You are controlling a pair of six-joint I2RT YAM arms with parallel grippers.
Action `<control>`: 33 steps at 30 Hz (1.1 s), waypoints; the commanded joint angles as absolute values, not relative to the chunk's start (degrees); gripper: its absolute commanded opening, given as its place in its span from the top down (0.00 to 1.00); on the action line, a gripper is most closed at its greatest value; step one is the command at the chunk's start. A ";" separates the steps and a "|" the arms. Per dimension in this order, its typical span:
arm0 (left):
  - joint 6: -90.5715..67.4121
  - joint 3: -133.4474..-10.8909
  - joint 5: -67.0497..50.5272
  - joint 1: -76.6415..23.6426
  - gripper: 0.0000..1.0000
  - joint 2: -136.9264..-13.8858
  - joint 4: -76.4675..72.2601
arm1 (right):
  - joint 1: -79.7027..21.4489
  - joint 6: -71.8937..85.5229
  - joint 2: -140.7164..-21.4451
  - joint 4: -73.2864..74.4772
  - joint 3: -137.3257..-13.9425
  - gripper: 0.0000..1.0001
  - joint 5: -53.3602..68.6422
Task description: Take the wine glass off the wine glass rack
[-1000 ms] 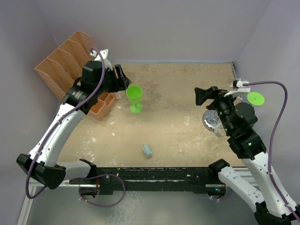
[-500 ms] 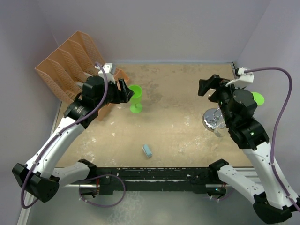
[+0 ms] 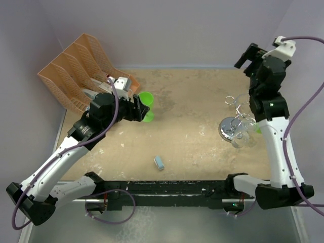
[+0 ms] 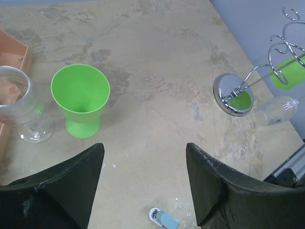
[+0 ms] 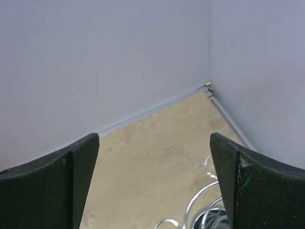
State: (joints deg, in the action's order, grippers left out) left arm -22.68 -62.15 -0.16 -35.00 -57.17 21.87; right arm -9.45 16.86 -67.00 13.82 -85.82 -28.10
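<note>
The chrome wine glass rack (image 3: 234, 127) stands at the right of the table, with a round mirror base (image 4: 233, 95) and looping wire arms (image 4: 282, 48). A clear wine glass (image 4: 278, 109) hangs on it, bowl down, and shows faintly in the top view (image 3: 244, 138). A green glass (image 4: 289, 71) hangs on it too. My right gripper (image 3: 247, 54) is open and empty, raised high above and behind the rack; its wrist view shows mostly the walls and table, with some wire loops (image 5: 202, 210) at the bottom. My left gripper (image 3: 134, 108) is open and empty beside a green goblet (image 4: 80, 98).
A clear wine glass (image 4: 18, 105) stands on the table left of the green goblet, by the orange file organizer (image 3: 76, 66). A small blue and white object (image 3: 159, 162) lies near the front middle. Walls close in the back and right sides.
My right arm has risen up and back, away from the rack, which it covered before. My left arm has shifted a little toward the near side by the green goblet.
</note>
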 commanded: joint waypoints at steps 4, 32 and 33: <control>-20.52 -61.53 3.18 -36.73 0.31 -53.97 19.07 | 10.64 22.05 -65.36 7.51 -84.80 0.00 -8.60; -19.74 -60.38 32.17 -63.28 0.00 -50.57 23.51 | 25.49 16.34 -59.25 26.67 -75.53 0.00 -14.08; -19.67 -60.38 32.77 -63.89 0.00 -50.74 23.59 | 25.49 16.41 -59.65 26.72 -75.17 0.00 -14.50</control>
